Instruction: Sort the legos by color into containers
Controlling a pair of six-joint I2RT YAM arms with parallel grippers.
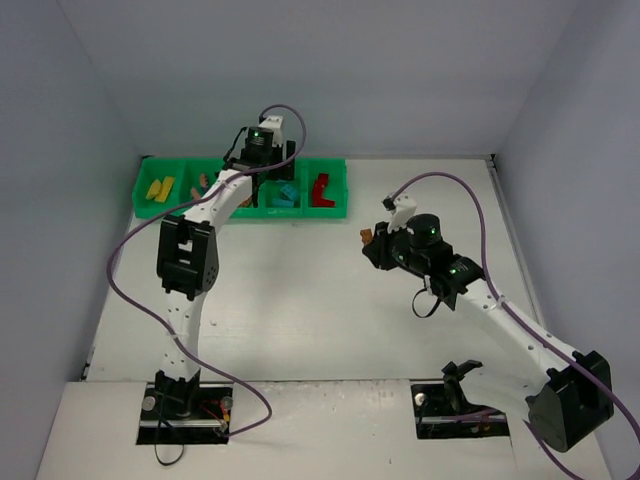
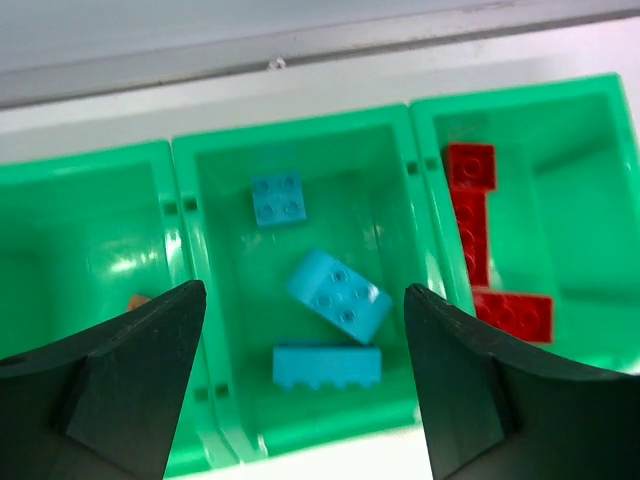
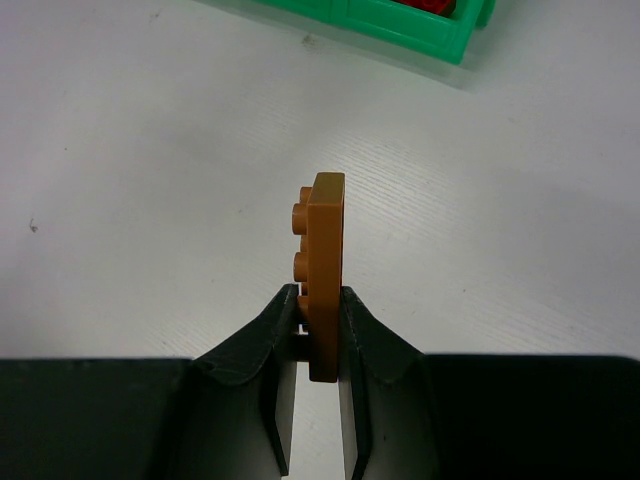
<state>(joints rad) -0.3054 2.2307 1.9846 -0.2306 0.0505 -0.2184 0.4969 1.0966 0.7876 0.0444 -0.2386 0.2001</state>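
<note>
The green tray (image 1: pixel 335 165) stands at the back of the table with its compartments in a row. My left gripper (image 2: pixel 305 300) is open and empty above the compartment that holds three cyan-blue bricks (image 2: pixel 338 295). Red bricks (image 2: pixel 470 215) lie in the compartment to its right, also seen from above (image 1: pixel 320 190). Yellow bricks (image 1: pixel 160 187) lie in the leftmost compartment. My right gripper (image 3: pixel 318 300) is shut on a thin orange-brown brick (image 3: pixel 325 270) held on edge above the bare table, right of centre (image 1: pixel 368 237).
An orange-brown piece (image 2: pixel 138 300) shows in the compartment left of the cyan one. The tray's corner (image 3: pixel 440 40) lies far ahead of my right gripper. Grey walls close in the table at the back and sides.
</note>
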